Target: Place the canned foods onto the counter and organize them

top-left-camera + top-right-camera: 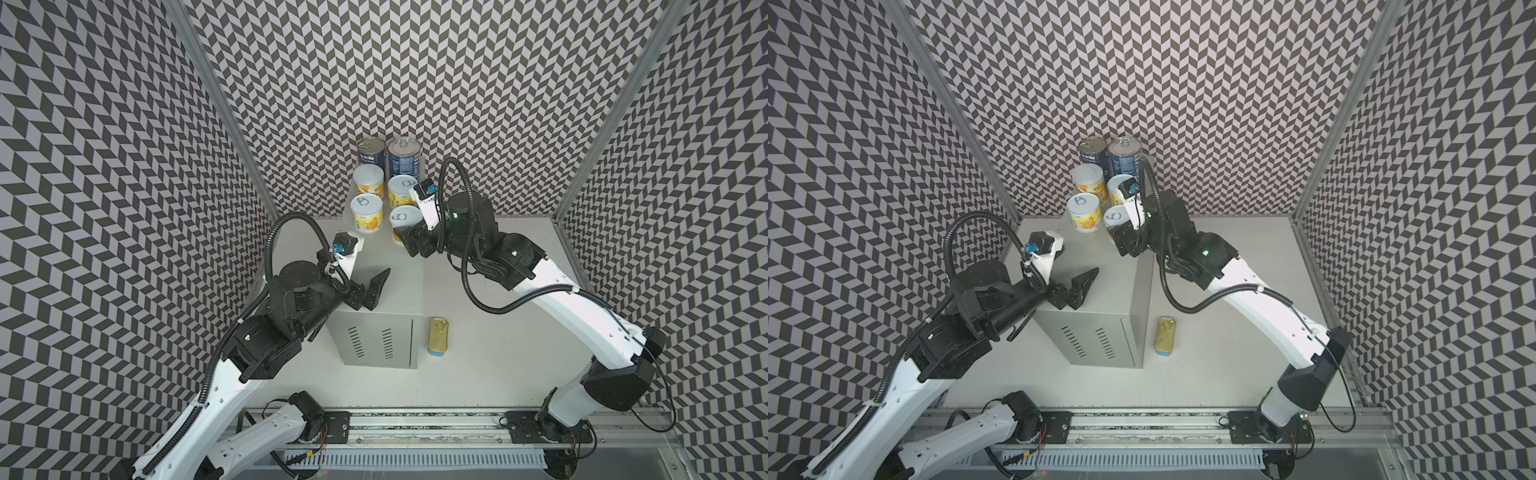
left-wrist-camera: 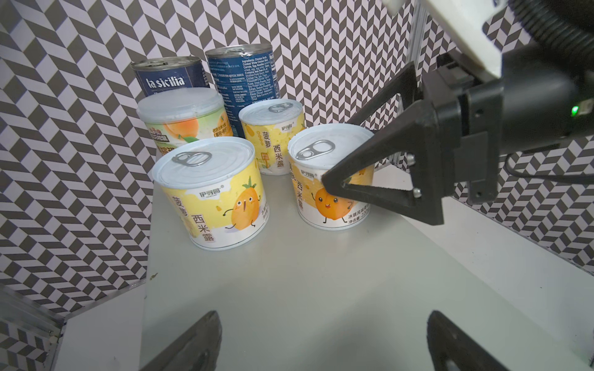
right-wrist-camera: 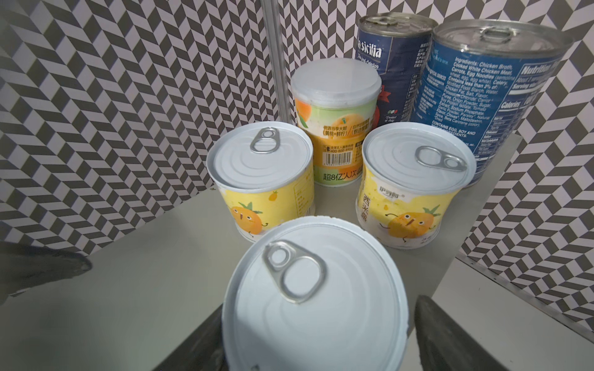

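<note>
Six canned foods stand at the back of the grey counter [image 1: 386, 266]: two tall blue cans [image 1: 371, 154] [image 1: 402, 157] and, before them, several short fruit cans [image 1: 368, 181] [image 1: 366, 212]. My right gripper [image 1: 401, 240] straddles the front-right fruit can [image 3: 315, 298], which stands on the counter. One finger lies against its side; a thin gap shows at the other finger [image 3: 450, 337]. My left gripper [image 2: 323, 321] hovers wide open and holds nothing over the counter's bare front half [image 2: 305, 289]. The gold-topped SPAM tin [image 1: 437, 336] lies on the white tabletop, right of the counter.
The counter's vented front [image 1: 374, 340] faces the arms' base rail [image 1: 415, 432]. Patterned walls close in the back and both sides. The white tabletop [image 1: 498, 353] stretches to the right of the counter, under my right arm.
</note>
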Available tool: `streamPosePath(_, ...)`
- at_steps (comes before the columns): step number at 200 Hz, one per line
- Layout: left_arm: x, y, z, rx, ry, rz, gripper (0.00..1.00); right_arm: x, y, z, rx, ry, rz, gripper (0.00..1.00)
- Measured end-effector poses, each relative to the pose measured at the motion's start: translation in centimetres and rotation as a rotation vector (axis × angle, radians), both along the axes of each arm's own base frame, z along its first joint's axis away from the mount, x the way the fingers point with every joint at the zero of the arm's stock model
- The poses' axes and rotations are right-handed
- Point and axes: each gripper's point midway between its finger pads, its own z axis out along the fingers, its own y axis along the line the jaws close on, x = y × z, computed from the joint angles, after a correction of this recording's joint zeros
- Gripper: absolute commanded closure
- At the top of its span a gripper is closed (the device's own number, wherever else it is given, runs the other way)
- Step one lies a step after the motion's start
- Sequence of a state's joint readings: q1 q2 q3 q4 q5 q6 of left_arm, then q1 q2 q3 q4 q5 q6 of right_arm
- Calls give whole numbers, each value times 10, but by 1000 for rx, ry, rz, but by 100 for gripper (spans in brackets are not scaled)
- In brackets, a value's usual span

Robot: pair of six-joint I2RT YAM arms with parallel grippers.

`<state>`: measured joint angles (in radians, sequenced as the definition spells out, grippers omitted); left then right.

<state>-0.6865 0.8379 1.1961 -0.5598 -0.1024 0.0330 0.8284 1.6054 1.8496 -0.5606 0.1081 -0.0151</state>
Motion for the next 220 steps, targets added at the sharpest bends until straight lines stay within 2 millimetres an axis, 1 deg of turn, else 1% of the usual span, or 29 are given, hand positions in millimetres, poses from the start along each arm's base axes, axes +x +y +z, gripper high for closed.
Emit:
streamPosePath(36,1,0,-2,1,1,0,0,6,1,1,22,-3,-11,21)
streamPosePath(82,-2,1,0,-8,-10,0,0,17,4,-1,37,-7,-23,24)
streamPosePath(103,-2,2,0,-9,-11,0,0,22,5,-1,42,-11,-27,27)
streamPosePath(177,-2,2,0,-10,-15,-1,0,37,10,-1,48,-16,-40,27)
streamPosePath(192,-3,2,1,-11,-18,-1,0,39,10,0,49,-18,-43,25)
streamPosePath(220,-3,2,1,-12,-19,-1,0,40,9,-1,50,-17,-45,14)
